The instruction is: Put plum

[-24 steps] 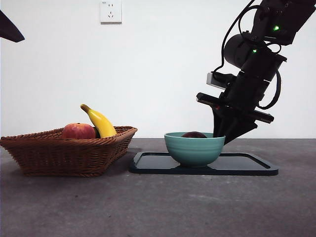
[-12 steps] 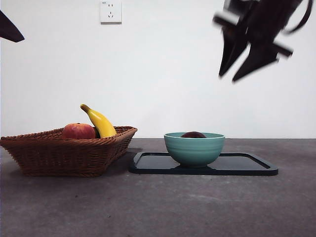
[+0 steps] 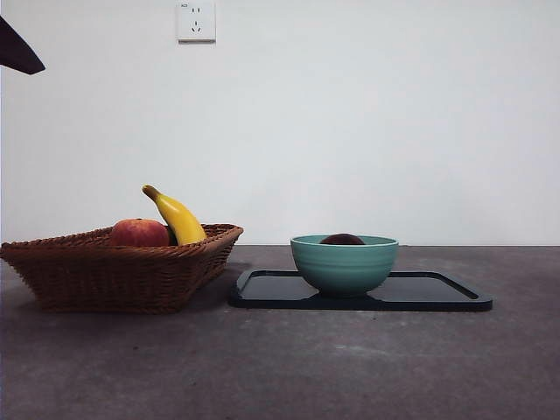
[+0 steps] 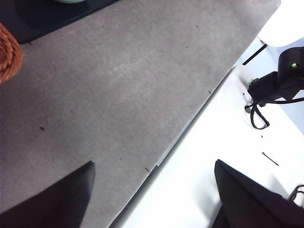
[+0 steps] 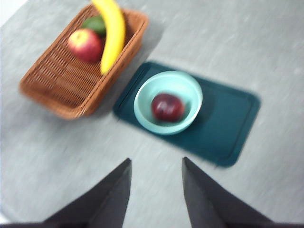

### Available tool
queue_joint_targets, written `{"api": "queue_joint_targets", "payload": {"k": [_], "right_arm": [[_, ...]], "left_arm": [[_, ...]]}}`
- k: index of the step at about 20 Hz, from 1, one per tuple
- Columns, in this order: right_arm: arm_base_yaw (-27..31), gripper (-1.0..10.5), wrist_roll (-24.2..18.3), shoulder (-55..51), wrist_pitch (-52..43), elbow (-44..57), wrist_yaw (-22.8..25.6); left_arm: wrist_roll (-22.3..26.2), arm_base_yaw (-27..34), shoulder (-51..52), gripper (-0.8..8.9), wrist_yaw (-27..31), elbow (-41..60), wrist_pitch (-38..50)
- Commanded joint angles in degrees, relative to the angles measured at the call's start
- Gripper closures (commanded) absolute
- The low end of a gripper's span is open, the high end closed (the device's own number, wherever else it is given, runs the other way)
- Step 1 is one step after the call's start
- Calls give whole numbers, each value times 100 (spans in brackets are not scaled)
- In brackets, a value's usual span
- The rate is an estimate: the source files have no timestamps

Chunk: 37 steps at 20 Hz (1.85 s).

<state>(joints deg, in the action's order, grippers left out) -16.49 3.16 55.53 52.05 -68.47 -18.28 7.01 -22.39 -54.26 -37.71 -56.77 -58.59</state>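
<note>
The plum (image 3: 342,239), dark maroon and glossy, lies inside a teal bowl (image 3: 344,265); only its top shows over the rim in the front view. In the right wrist view the plum (image 5: 167,107) sits in the middle of the bowl (image 5: 142,102). My right gripper (image 5: 156,161) is high above the table, open and empty, well clear of the bowl, and is out of the front view. My left gripper (image 4: 152,190) is open and empty over the table's edge, far from the bowl; its arm shows only as a black tip (image 3: 13,48).
The bowl stands on a dark tray (image 3: 437,293) (image 5: 228,123). To the left is a wicker basket (image 3: 114,276) (image 5: 52,80) with a red-orange apple (image 3: 138,233), a yellow banana (image 3: 179,217) and a green fruit (image 5: 95,23).
My right arm has risen from beside the bowl, up and out of the front view. The plum stays in the bowl. The left arm has not moved.
</note>
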Motion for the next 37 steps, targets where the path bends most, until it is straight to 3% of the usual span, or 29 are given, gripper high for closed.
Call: {"api": "queue_joint_targets", "payload": {"k": [1, 7, 28, 34, 37], "right_arm": [[-31, 775, -63, -468, -13, 509, -308], [-28, 775, -81, -1510, 22, 1674, -1349], [-28, 775, -83, -1858, 118, 2048, -1370], [-28, 775, -81, -1858, 114, 2048, -1373], [-28, 775, -83, -1858, 114, 2048, -1370]], "left_arm": [[109, -24, -35, 411, -42, -70, 35], [109, -24, -35, 410, -42, -70, 59], [83, -24, -35, 411, -42, -70, 188], [-1141, -175, -101, 410, 70, -103, 1486], [-1537, -350, -463, 409, 437, -428, 1952]]}}
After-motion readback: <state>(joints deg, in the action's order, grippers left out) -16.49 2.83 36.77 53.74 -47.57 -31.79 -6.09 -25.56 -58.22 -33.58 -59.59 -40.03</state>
